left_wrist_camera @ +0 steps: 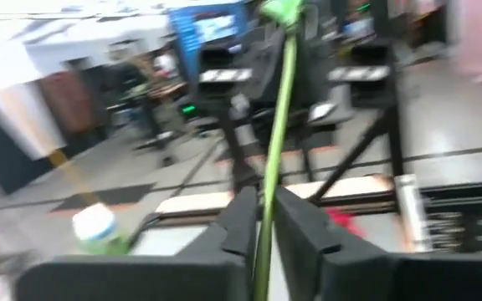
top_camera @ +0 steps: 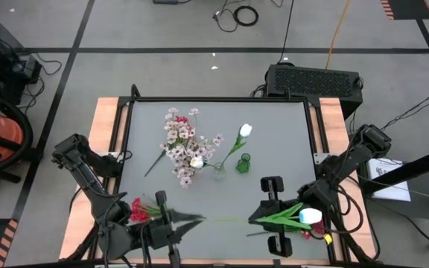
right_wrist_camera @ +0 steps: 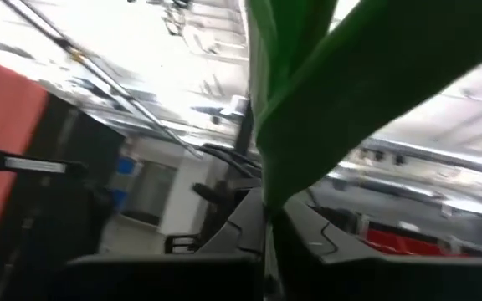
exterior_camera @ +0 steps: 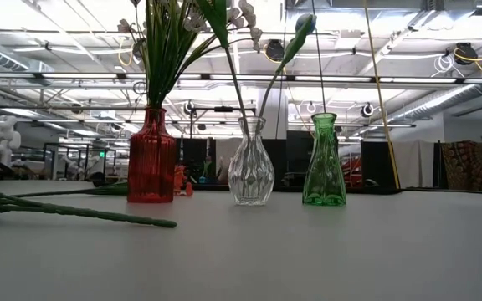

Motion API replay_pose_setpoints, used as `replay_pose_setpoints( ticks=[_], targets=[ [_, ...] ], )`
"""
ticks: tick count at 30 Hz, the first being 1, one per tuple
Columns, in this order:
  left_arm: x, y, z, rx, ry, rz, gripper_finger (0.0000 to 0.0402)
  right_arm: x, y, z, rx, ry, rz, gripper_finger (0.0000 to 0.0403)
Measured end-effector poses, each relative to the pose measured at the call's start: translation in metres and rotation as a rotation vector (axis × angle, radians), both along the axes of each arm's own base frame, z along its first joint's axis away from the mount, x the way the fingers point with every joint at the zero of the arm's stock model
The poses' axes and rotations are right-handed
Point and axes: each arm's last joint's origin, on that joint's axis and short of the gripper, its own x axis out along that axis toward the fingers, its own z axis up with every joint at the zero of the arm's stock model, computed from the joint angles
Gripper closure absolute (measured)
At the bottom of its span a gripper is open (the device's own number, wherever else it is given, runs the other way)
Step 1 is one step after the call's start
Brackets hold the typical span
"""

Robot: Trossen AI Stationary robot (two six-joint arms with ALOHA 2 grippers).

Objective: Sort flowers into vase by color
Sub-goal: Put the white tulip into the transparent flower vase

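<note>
High view: both arms sit at the near edge of the counter (top_camera: 289,119), and one long green stem (top_camera: 226,219) spans the gap between them. This looks like a hand-over, mid-sort. The right pincer (top_camera: 274,216) has a white tulip (top_camera: 310,216) by its stem and leaves; in the right wrist view the fingers are closed tight on the green. The left pincer (top_camera: 168,217) sits at the stem's far end, and the left wrist view shows the stem (left_wrist_camera: 276,142) running up between the two fingers (left_wrist_camera: 239,224), pinched or very nearly so. Red blooms (top_camera: 138,210) lie just beside the left pincer on the counter.

Three vases stand mid-counter: the red vase (exterior_camera: 151,159) full of pinkish sprigs (top_camera: 181,141), the clear vase (exterior_camera: 250,163) with two white tulips, the green vase (exterior_camera: 324,163) apparently empty.

My read: one pincer must let go, then the other must swing the tulip upright and thread its stem into the clear vase's narrow neck. Tricky with a limp stem.
</note>
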Motion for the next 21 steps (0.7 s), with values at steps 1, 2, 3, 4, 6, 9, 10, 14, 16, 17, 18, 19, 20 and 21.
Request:
replay_pose_setpoints(
  ticks=[1,2,3,4,6,9,10,14,16,17,18,19,20,21],
  targets=[
    [-0.002,-0.001,-0.001,0.015,0.011,0.037,0.0339,0.0,0.0,0.001,0.003,0.005,-0.017,0.0398],
    [-0.005,-0.001,-0.003,0.035,0.025,0.074,0.0319,0.0,0.0,0.002,0.008,0.008,-0.03,0.0399],
    [-0.008,-0.002,-0.005,0.055,0.038,0.109,0.0296,-0.001,0.0,0.003,0.011,0.012,-0.045,0.0399],
    [-0.011,-0.003,-0.006,0.073,0.047,0.15,0.027,0.0,0.001,0.004,0.016,0.023,-0.07,0.0399],
    [-0.02,-0.007,-0.008,0.099,0.054,0.23,0.0212,-0.001,0.001,0.007,0.013,0.056,-0.132,0.04],
    [-0.034,-0.011,-0.008,0.134,0.057,0.334,0.0128,-0.001,0.0,0.011,0.002,0.131,-0.215,0.04],
    [-0.038,-0.013,-0.009,0.152,0.061,0.349,0.0105,-0.002,-0.002,0.013,0.001,0.162,-0.248,0.04],
    [-0.053,-0.021,-0.013,0.144,0.056,0.294,0.0058,-0.001,-0.015,0.009,0.004,0.342,-0.375,0.0402],
    [-0.055,-0.019,-0.017,0.117,0.049,0.282,0.0054,0.004,-0.025,0.001,0.011,0.448,-0.412,0.0402],
    [-0.055,-0.018,-0.021,0.108,0.061,0.247,0.0053,0.008,-0.03,-0.004,0.019,0.495,-0.425,0.0402],
    [-0.055,-0.018,-0.027,0.08,0.087,0.184,0.0053,0.012,-0.036,-0.01,0.029,0.541,-0.439,0.0402],
    [-0.052,-0.016,-0.032,0.043,0.126,0.122,0.0053,0.016,-0.042,-0.015,0.044,0.579,-0.453,0.0402],
    [-0.048,-0.015,-0.038,-0.005,0.169,0.068,0.0053,0.02,-0.048,-0.019,0.057,0.611,-0.468,0.0402],
    [-0.043,-0.014,-0.044,-0.052,0.208,0.032,0.0053,0.023,-0.053,-0.023,0.069,0.64,-0.486,0.0402]
  ],
)
